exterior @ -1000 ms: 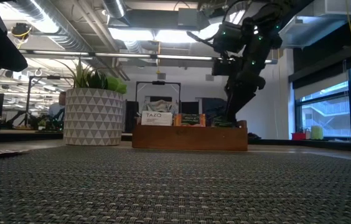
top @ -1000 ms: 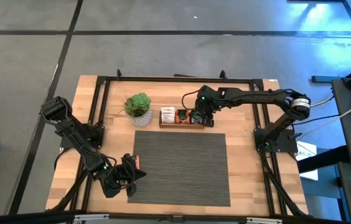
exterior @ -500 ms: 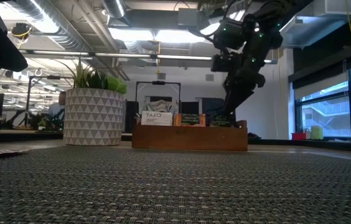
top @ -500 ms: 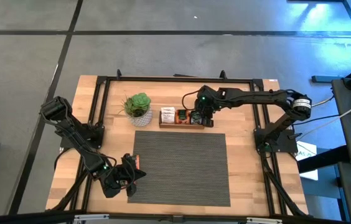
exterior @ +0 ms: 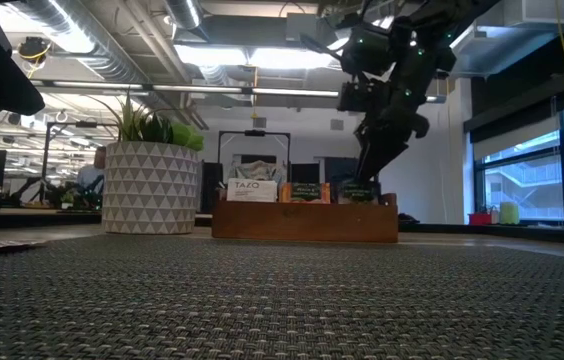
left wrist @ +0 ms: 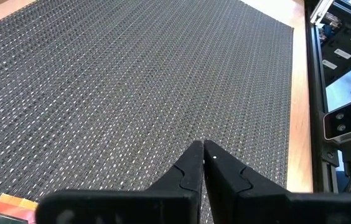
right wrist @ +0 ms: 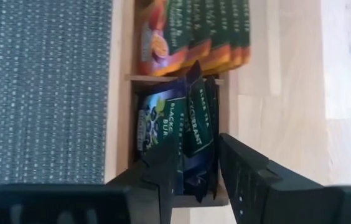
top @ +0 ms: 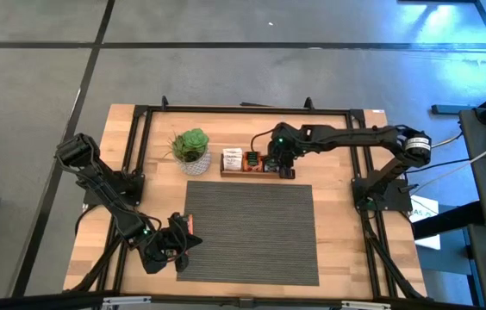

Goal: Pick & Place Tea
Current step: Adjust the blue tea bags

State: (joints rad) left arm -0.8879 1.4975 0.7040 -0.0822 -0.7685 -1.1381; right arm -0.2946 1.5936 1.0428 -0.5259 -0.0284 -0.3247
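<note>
**Right hand over a dark sachet in the tray**

Our right hand (right wrist: pixel 197 165) stood part-closed, its fingers (right wrist: pixel 163 168) on either side of a dark tea sachet (right wrist: pixel 195 124), not yet gripping it. Around it was the end compartment of the wooden tray (top: pixel 252 175); just beyond, orange-red sachets (right wrist: pixel 194 31); beside that, the mat (top: pixel 252 232). Far off, our left hand (left wrist: pixel 203 163) waited shut and empty.

Two arms (top: pixel 96 185), one tray (top: pixel 252 173), one plant (top: pixel 191 146), one mat (top: pixel 250 232)
</note>
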